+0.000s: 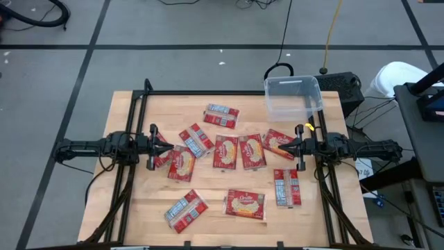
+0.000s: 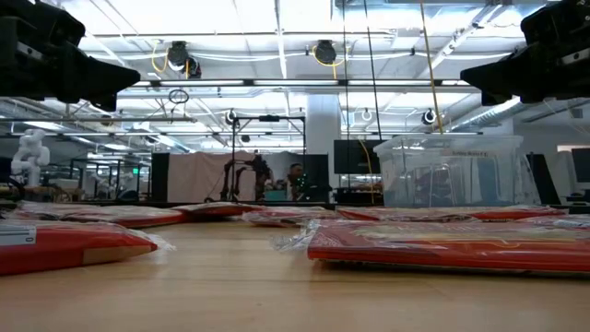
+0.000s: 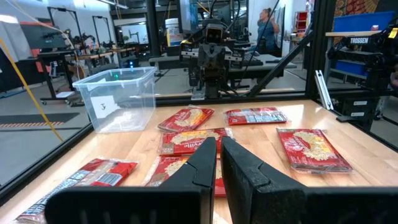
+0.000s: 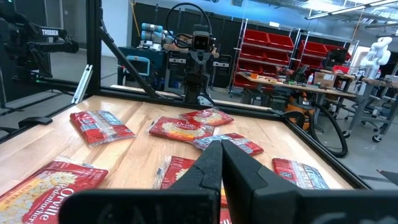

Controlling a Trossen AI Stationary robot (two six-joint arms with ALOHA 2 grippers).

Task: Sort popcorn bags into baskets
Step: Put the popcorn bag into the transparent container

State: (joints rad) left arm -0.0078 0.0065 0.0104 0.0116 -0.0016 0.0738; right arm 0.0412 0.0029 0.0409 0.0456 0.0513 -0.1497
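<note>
Above table (image 1: 139,208), left gripper (image 1: 168,146) and right gripper (image 1: 283,146) hover closed, empty; popcorn bags (image 1: 226,151) scattered, basket (image 1: 293,97) bagless.

Wooden table (image 1: 215,208) inside a black frame (image 1: 208,92); red bins (image 4: 267,53) shelved beyond; a person (image 3: 268,28) standing far off.

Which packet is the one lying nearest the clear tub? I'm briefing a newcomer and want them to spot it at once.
Start at the clear tub on the table's far right corner in the high view. Just in front of it lies one popcorn bag, by the right gripper's fingertips. Like the cream-fronted packets nearer the middle, it shows its popcorn-picture face.
</note>
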